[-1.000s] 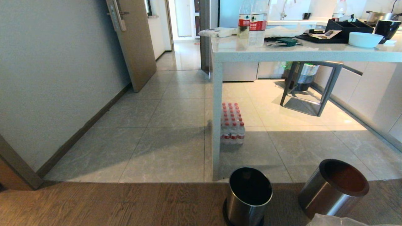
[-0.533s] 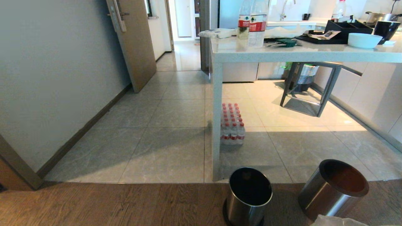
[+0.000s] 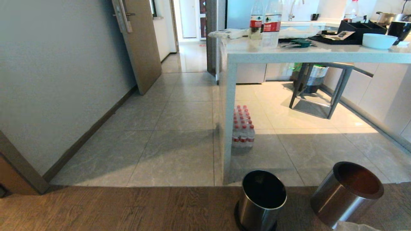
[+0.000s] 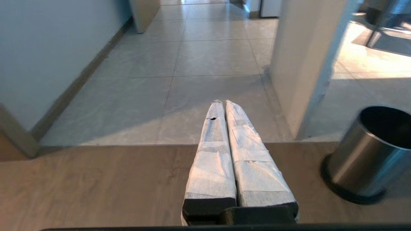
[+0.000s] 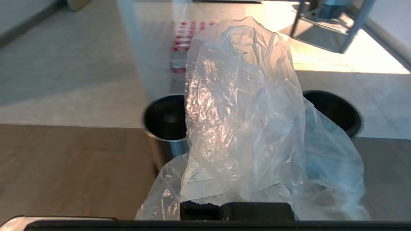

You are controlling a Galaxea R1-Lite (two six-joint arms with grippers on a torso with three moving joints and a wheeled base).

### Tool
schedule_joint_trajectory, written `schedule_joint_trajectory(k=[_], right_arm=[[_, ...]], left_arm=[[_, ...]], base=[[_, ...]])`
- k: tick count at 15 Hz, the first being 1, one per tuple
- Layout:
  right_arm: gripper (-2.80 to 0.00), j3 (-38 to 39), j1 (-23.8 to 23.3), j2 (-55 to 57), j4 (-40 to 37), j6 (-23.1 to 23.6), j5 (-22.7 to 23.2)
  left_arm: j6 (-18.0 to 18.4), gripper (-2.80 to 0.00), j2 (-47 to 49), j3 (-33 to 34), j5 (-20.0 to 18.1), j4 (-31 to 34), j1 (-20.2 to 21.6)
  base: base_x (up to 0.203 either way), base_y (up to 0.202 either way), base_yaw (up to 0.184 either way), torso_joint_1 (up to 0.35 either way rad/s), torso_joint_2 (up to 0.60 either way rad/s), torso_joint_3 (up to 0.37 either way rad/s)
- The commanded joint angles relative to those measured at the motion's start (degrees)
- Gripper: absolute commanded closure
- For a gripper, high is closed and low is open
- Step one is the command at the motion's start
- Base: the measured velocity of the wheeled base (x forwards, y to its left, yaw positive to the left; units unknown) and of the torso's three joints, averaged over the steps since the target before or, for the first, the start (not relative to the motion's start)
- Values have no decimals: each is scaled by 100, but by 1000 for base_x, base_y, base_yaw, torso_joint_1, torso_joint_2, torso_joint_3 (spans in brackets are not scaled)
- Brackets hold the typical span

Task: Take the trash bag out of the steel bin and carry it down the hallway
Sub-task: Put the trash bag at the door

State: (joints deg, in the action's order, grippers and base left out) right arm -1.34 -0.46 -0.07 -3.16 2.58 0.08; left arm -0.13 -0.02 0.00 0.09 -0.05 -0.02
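Whole head view shifted slightly sideways since earlier, camera moving | crinkly clear plastic trash bag point(image 5: 244, 122) pinched in closed right gripper point(image 5: 237, 200), above wood floor | two brushed-steel bins point(image 3: 262, 200) empty beyond | left gripper point(image 4: 223, 104) closed, empty

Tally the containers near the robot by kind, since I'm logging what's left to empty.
Steel bins on the floor: 2
Clear trash bags, in the right gripper: 1
Shrink-wrapped water bottle packs: 1
Total: 4
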Motion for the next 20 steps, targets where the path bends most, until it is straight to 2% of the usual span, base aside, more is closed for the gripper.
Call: schedule_joint_trajectory(k=[1, 20], right_arm=[[0, -5, 1, 15, -1, 5, 0], [0, 2, -6, 15, -1, 5, 0]], left_arm=[[-4, 0, 2, 0, -1, 5, 2], [-4, 0, 2, 0, -1, 5, 2]], base=[[-1, 192, 6, 2, 3, 7], [-1, 194, 0, 3, 2, 3]])
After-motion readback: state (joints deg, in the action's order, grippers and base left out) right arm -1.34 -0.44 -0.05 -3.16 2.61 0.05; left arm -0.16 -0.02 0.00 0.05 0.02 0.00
